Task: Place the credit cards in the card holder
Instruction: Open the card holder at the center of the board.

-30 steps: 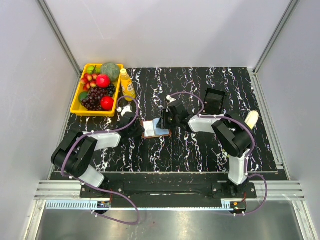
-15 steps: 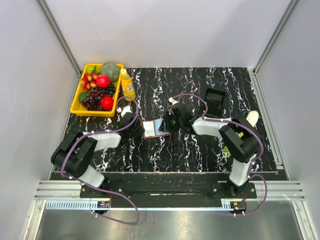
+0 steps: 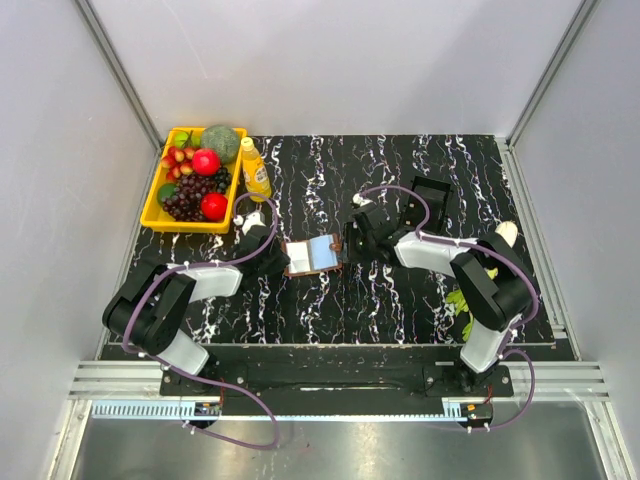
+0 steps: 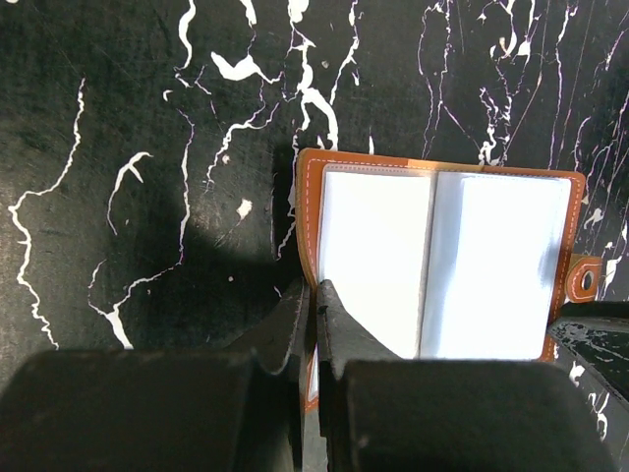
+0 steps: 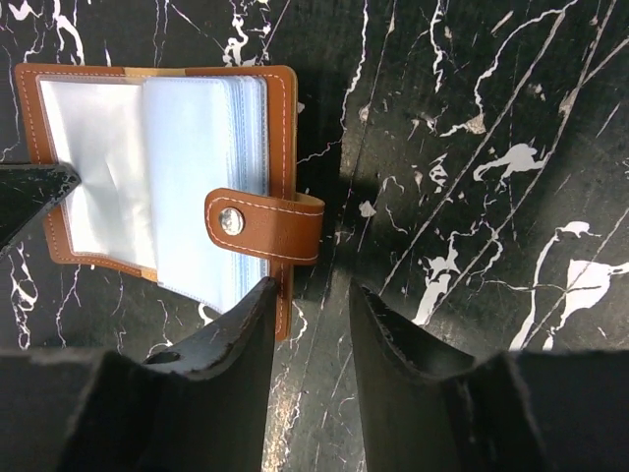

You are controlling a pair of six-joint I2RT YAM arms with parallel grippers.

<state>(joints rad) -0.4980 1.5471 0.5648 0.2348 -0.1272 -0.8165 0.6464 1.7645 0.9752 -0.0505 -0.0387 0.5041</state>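
The small brown leather card holder (image 3: 314,254) lies spread open near the middle of the black, white-veined marble surface (image 3: 400,300). Its clear plastic sleeves (image 4: 491,265) face up, and its brown snap strap (image 5: 265,224) is folded in over the right edge. My left gripper (image 4: 314,295) is pinched tight on the holder's stitched left edge. My right gripper (image 5: 310,290) stands partly spread just beside the strap side, with only bare surface between its jaws, so it holds nothing. A yellow plastic tray of fruit (image 3: 180,228) sits well apart at the far left.
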